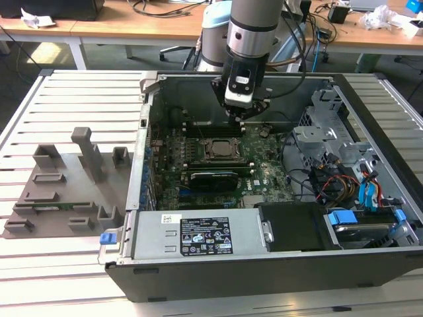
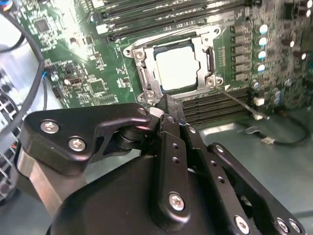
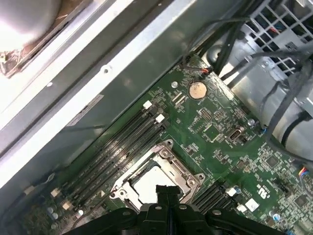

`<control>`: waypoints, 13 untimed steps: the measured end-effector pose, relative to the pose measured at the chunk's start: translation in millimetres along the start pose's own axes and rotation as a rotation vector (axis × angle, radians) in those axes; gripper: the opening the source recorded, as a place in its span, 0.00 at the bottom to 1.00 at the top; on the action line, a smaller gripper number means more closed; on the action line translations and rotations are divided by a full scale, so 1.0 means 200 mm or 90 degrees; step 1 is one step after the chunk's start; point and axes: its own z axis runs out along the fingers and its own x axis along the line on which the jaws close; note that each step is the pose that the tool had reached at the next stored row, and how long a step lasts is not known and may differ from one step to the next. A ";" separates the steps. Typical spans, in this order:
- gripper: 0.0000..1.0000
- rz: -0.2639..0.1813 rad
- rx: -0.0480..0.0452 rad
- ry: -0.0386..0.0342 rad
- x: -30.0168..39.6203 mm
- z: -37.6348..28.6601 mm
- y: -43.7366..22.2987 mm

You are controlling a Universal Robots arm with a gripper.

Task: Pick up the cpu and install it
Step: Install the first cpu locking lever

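Small flat silvery-grey square cpu sits in the dark metal socket frame on the green motherboard, towards the case's far side. Black tool hovers just above, pinched narrow, holding nothing. Likely light, rigid and fragile underneath, so grip opposite edges.

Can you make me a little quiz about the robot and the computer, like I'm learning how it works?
1. True or false: the cpu lies inside the socket frame.
2. The hand is: A) holding the cpu, B) shut and empty above the motherboard, C) wide open.
3. Fill in: the motherboard's colour is ____.

Key: 1 true; 2 B; 3 green.
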 end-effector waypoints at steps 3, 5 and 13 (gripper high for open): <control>0.11 -0.057 0.0019 0.0000 0.000 0.000 0.000; 0.11 -0.089 0.0029 0.0000 0.000 0.000 0.000; 0.11 -0.214 0.0068 0.0001 0.000 0.000 0.000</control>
